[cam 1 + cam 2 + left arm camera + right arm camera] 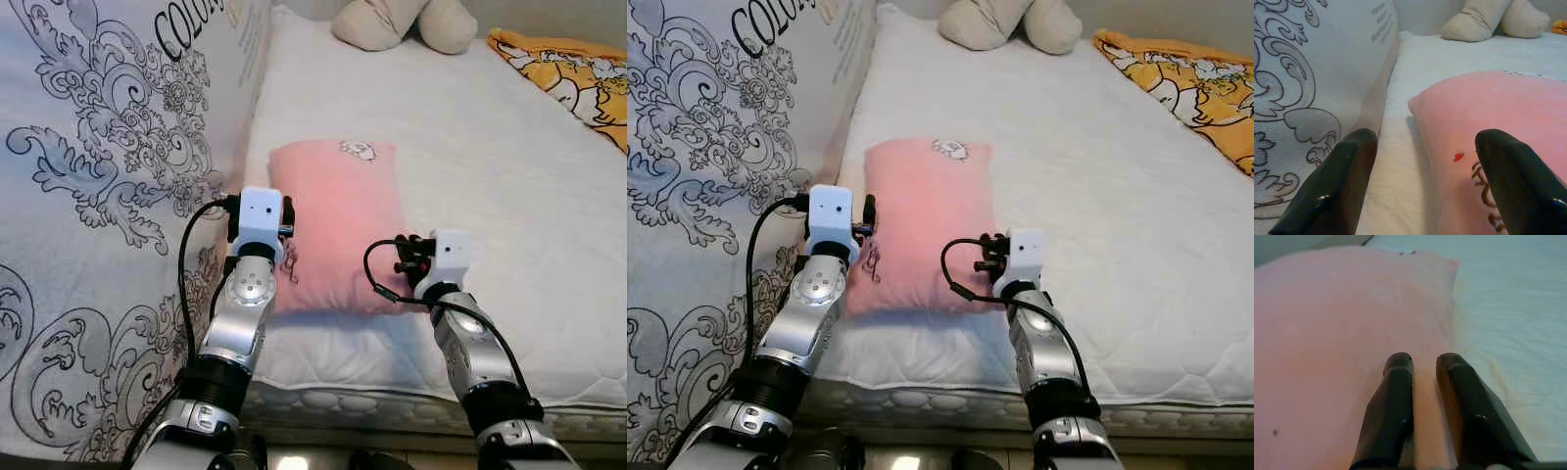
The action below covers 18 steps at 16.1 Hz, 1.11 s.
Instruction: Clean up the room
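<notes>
Bed: white quilted mattress (509, 196) is stretching from the near edge to the far wall, carrying everything in the scene.
Left side: tall white panel (88, 176) printed with dark scrollwork and lettering is standing along the mattress's left edge.
Pillow: pink pillow (333, 215) is lying flat on the mattress, near the left side and toward the near edge, with a small embroidered figure at its far end and dark stitching at its near left corner.
Far end: beige plush toy (402, 24) is sitting at the far side of the bed.
Far right: orange and yellow blanket (573, 73) with a cartoon print is lying at the far right corner.
Left end effector (1422, 188): is hovering at the pillow's near left corner with its fingers (1337, 191) spread wide, one over the mattress strip beside the panel, the other over the pink fabric.
Right end effector (1422, 363): is reaching over the pillow's near right edge, its fingers (1388, 411) narrowed to a slim gap with pink fabric showing between them; whether they are pinching it cannot be told.
</notes>
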{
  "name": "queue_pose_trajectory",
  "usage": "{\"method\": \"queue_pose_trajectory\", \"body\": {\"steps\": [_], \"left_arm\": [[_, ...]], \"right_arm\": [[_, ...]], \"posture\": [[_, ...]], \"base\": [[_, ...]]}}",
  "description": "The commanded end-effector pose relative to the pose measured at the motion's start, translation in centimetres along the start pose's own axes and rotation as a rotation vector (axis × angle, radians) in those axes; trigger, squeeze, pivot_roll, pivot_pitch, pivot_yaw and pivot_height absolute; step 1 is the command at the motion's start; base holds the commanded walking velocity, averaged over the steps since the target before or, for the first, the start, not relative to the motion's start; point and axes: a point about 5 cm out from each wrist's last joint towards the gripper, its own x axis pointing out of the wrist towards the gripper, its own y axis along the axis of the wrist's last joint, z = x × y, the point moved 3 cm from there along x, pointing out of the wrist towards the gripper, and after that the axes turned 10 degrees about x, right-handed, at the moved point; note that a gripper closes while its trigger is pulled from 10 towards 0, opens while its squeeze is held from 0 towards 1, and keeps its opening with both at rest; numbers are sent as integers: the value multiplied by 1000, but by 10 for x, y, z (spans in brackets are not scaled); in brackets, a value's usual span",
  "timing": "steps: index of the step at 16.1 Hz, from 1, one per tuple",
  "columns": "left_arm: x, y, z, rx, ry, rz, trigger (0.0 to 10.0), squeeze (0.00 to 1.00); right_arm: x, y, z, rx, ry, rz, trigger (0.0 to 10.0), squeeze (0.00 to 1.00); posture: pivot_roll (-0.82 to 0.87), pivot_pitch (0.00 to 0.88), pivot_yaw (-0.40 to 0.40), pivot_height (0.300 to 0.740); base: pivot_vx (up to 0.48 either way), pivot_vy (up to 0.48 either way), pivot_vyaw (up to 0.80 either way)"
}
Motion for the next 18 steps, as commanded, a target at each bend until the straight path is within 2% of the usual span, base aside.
{"method": "queue_pose_trajectory", "body": {"steps": [1, 4, 5, 7, 8, 9, 10, 12, 14, 15, 16, 18], "left_arm": [[1, 7, 8, 6, -35, 24, 10000, 1000], [2, 8, 9, 6, -50, 30, 10000, 1000], [3, 8, 9, 1, -55, 32, 10000, 1000], [3, 15, 11, -15, -82, 62, 10000, 1000], [3, 19, 12, -15, -94, 84, 10000, 827], [1, 23, 14, -20, -110, 109, 10000, 0], [0, 24, 15, -31, -119, 111, 10000, 0], [-6, 24, 15, -51, -154, 114, 10000, 0], [-12, 21, 13, -63, -163, 112, 10000, 0], [-12, 19, 12, -61, -162, 105, 10000, 0], [-12, 19, 12, -60, -160, 100, 10000, 0], [-11, 20, 11, -55, -163, 99, 10000, 0]], "right_arm": [[-1, 6, 5, -1, -29, 28, 10000, 1000], [0, 18, 3, -26, -50, 81, 10000, 1000], [0, 28, -2, -57, -36, 129, 10000, 1000], [-2, 55, -12, -178, -20, 256, 10000, 1000], [-3, 64, -11, -227, -41, 304, 10000, 1000], [-6, 70, -4, -252, -99, 336, 10000, 1000], [-7, 69, 0, -256, -116, 334, 10000, 0], [-25, 56, 16, -307, -211, 314, 10000, 0], [-41, 31, 28, -261, -249, 234, 10000, 0], [-43, 21, 33, -184, -256, 194, 10000, 0], [-40, 19, 34, -156, -245, 176, 10000, 0], [-33, 29, 25, -140, -206, 198, 10000, 0]], "posture": [[40, 21, -51, 740], [43, 9, -54, 740], [43, 5, -54, 740], [41, 0, -54, 740], [41, 0, -54, 740], [41, 0, -55, 740], [42, 0, -56, 740], [46, 0, -57, 740], [46, 0, -54, 740], [46, 0, -54, 740], [47, 0, -49, 740], [47, 0, -48, 740]], "base": [[0, 0, 0], [0, 0, 0], [0, 0, 0], [0, 0, 0], [0, 0, 0], [0, 0, 0], [0, 0, 0], [0, 0, 0], [0, 0, 0], [0, 0, 0], [0, 0, 0], [0, 0, 0]]}}
